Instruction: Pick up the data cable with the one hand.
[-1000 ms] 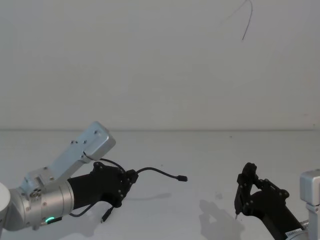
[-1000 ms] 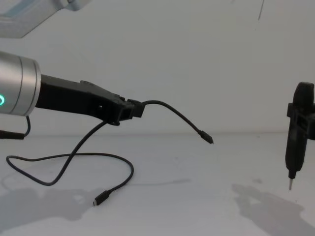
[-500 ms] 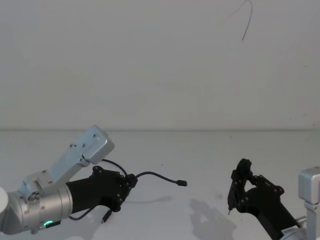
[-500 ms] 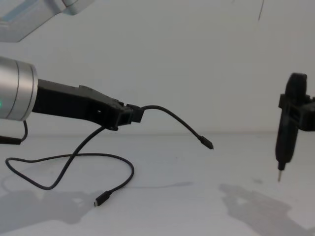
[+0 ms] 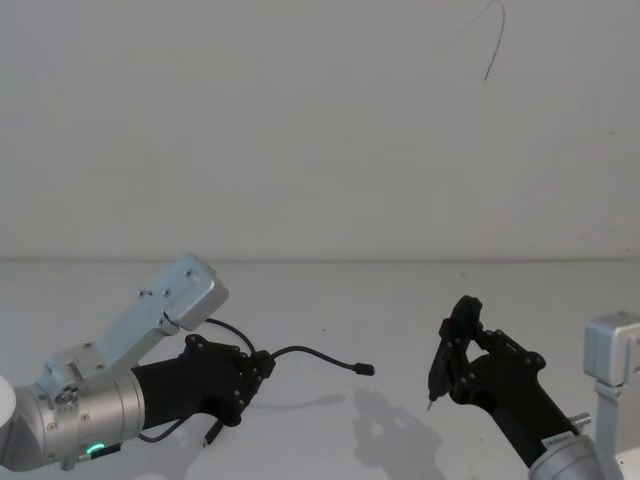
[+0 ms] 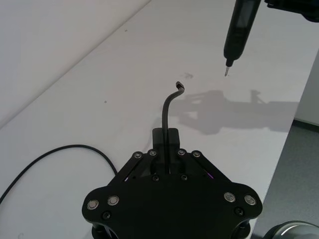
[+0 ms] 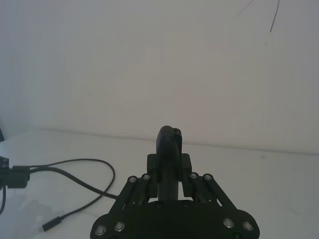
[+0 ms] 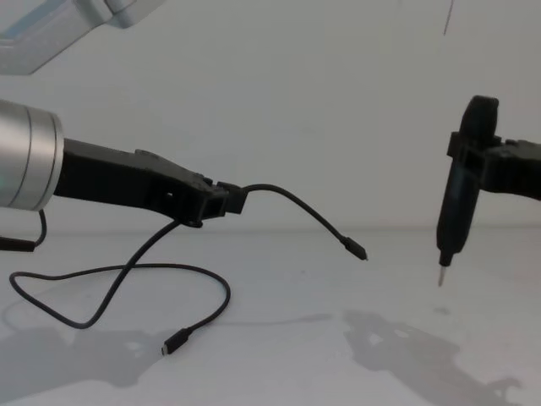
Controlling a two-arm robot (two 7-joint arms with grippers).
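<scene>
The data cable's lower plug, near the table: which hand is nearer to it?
The left. The left hand, shut on the data cable, hangs above that plug; the right hand, holding a slim pointed tool, is far off to its right.

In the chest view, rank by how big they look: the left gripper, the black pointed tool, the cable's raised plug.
1. left gripper, shut on the data cable; probably nearer the camera, which inflates it.
2. pointed tool, clamped in the right gripper.
3. raised plug, clearly smallest.
</scene>
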